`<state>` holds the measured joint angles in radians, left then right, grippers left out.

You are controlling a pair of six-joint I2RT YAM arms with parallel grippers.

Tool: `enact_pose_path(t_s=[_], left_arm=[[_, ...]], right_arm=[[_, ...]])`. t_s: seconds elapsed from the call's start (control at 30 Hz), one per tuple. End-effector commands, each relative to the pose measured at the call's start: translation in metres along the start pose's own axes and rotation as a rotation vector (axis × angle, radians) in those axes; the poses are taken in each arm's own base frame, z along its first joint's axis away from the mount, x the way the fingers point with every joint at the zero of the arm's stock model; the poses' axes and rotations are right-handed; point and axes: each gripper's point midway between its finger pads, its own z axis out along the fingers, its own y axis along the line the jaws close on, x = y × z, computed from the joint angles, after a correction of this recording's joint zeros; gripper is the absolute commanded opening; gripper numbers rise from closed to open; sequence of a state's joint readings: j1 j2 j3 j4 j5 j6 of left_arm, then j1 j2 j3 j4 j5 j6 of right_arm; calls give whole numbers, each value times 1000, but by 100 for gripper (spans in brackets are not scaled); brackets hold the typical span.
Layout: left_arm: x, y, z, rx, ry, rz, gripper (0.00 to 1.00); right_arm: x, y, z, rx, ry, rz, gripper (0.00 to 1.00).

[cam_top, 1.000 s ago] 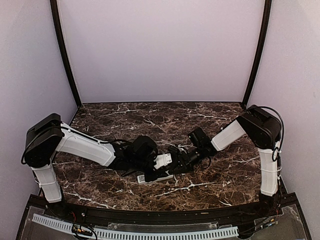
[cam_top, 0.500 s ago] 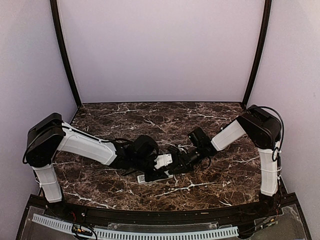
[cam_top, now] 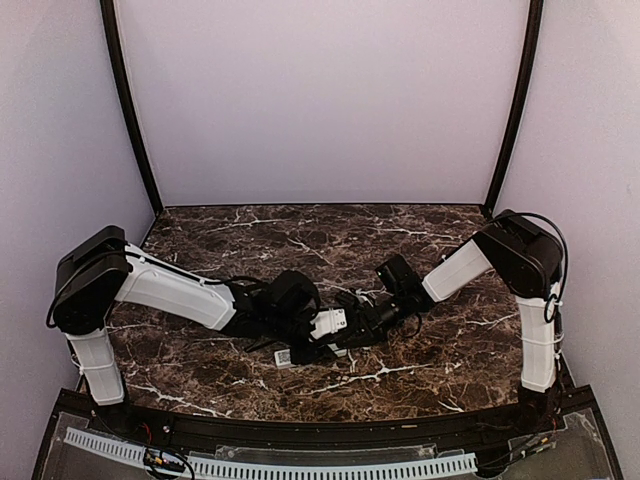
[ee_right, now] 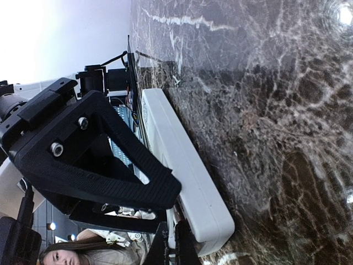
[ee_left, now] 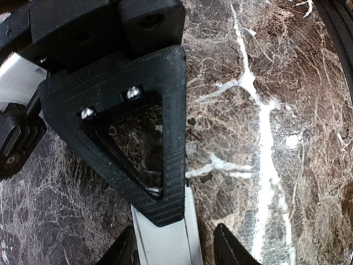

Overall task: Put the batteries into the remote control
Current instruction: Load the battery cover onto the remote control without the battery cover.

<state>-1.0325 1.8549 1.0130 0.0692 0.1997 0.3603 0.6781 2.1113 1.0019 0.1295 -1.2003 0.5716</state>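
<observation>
Top external view: the remote [cam_top: 295, 356], a slim white bar, lies flat on the dark marble table [cam_top: 250, 235]. It sits close to the middle of the near edge and runs roughly left to right. Both grippers meet over its right-hand half, the left arm [cam_top: 170, 290] reaching in from the left edge and the right arm [cam_top: 455, 270] from the right.

Left wrist view: the left gripper [cam_top: 320, 338] is released. One black triangular finger [ee_left: 171, 143] of the right gripper hangs over the remote with its tip above the white top face. The left gripper's two fingertips show at the picture's bottom edge, with the remote between them and nothing grasped. Whether the tip touches the remote cannot be told.

Right wrist view: the right gripper [ee_right: 172, 242] is clenched. Its tips are pressed together just beside the remote's long side, near one end. Whether anything is pinched between them cannot be told.
</observation>
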Motion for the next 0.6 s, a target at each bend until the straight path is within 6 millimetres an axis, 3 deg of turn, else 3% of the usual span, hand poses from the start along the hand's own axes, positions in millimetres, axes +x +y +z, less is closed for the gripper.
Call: enact_pose_path(t_s=[0.0,0.33,0.57], left_arm=[[43,-14,3,34,146,-25,47],[39,-11,3,16,128,-32,44],[10,-13,3,57,26,-31,47]], right_arm=[[3,-23,5,80,-17,35,0],[2,-22,5,79,-18,31,0],[2,-22,5,80,-19,31,0]])
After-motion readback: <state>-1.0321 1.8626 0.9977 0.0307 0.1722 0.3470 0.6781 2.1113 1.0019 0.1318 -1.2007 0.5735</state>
